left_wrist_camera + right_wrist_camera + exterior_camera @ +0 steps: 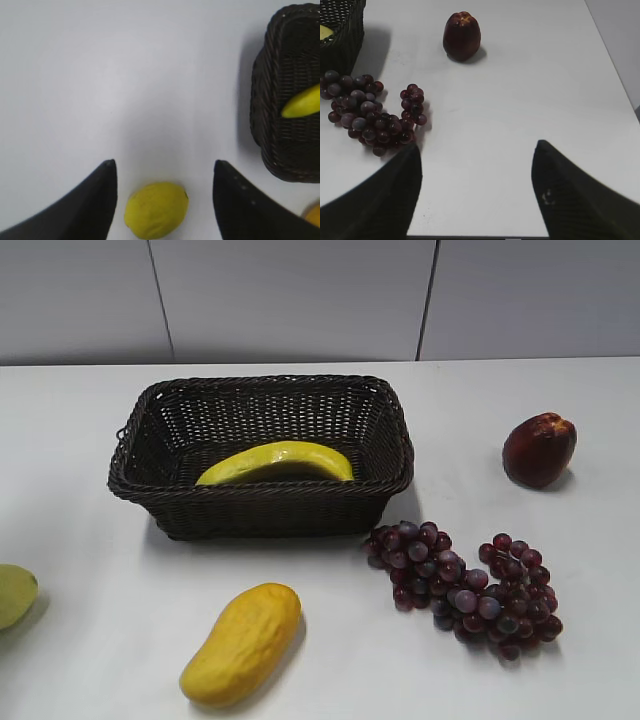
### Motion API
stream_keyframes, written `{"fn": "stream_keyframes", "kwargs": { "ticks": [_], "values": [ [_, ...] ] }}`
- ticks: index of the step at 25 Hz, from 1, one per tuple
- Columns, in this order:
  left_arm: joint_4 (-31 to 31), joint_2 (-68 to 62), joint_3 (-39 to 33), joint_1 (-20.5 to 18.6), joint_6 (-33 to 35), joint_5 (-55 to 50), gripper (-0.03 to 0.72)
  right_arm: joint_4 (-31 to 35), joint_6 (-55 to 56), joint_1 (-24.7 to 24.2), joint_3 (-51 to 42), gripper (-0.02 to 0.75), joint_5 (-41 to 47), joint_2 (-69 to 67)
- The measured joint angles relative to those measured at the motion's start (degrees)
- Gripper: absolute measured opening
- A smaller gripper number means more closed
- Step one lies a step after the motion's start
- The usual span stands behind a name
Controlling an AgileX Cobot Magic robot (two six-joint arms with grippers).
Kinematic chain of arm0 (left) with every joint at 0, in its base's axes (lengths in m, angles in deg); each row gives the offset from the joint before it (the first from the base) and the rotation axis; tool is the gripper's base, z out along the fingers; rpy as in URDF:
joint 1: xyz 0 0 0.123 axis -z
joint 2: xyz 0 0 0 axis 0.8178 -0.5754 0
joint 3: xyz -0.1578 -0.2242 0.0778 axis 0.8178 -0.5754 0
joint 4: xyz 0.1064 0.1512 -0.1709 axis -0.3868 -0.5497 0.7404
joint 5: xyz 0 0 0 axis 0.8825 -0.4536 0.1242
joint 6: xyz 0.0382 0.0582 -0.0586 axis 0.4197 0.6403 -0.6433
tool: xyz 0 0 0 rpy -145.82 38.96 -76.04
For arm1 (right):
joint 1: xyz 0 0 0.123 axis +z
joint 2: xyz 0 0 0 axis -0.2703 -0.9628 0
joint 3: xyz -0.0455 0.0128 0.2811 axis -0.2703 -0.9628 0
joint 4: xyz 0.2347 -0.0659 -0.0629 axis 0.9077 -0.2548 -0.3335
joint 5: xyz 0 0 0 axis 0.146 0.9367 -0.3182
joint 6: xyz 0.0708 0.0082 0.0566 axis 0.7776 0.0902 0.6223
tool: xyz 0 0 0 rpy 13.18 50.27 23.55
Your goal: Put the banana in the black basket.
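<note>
Hovering above the white bench (100, 75), left claw (162, 172) spread wide and holding nothing, dark fingers (95, 200) flanking a rounded pale yellow-green fruit (156, 210) at 6 o'clock in the left wrist view, not touching it. Farther out, at 3 o'clock, large rectangular dark brown-black woven wicker basket (280, 100) with the tip of a long, curved, smooth yellow banana (302, 102) lying inside.

Right claw (475, 155) likewise spread wide and empty, over bare bench. At 10 o'clock in its wrist view, a bunch of dark purple-red grapes (370, 112), just beside one dark finger (395, 195); at 12 o'clock, well apart, a dark red apple-like fruit (462, 36).

Seen from outside: banana (278, 462) resting on the basket floor across the middle, fully inside. Grapes (465, 585) at 5 o'clock from the basket, touching or nearly touching its corner. Stubby bumpy yellow-orange mango-like fruit (243, 642) at 6 o'clock, apart from it.
</note>
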Motion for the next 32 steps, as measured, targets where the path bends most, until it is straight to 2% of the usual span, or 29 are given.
{"fn": "stream_keyframes", "kwargs": {
  "ticks": [5, 10, 20, 26, 32],
  "values": [
    [0.2, 9.5, -6.8, 0.0, 0.0, 0.0, 0.594, 0.0, 0.0, 0.0, 0.0, 0.551, 0.0, 0.0],
    [0.2, 21.9, -16.7, 0.0, 0.0, 0.4, 0.594, 0.0, 0.0, 0.0, 0.0, 0.551, 0.0, 0.0],
    [0.5, 47.5, -35.0, 0.0, 0.0, 11.4, 0.594, 0.0, 0.0, 0.0, 0.0, 0.551, 0.0, 0.0],
    [0.7, 61.8, -45.2, 0.0, -0.2, 11.7, 0.594, 0.0, 0.0, 0.0, 0.0, 0.551, 0.0, 0.0],
    [0.6, 71.4, -48.7, 0.0, -1.4, 7.2, 0.594, 0.0, 0.0, 0.0, 0.0, 0.551, 0.0, 0.0]
  ]
}}
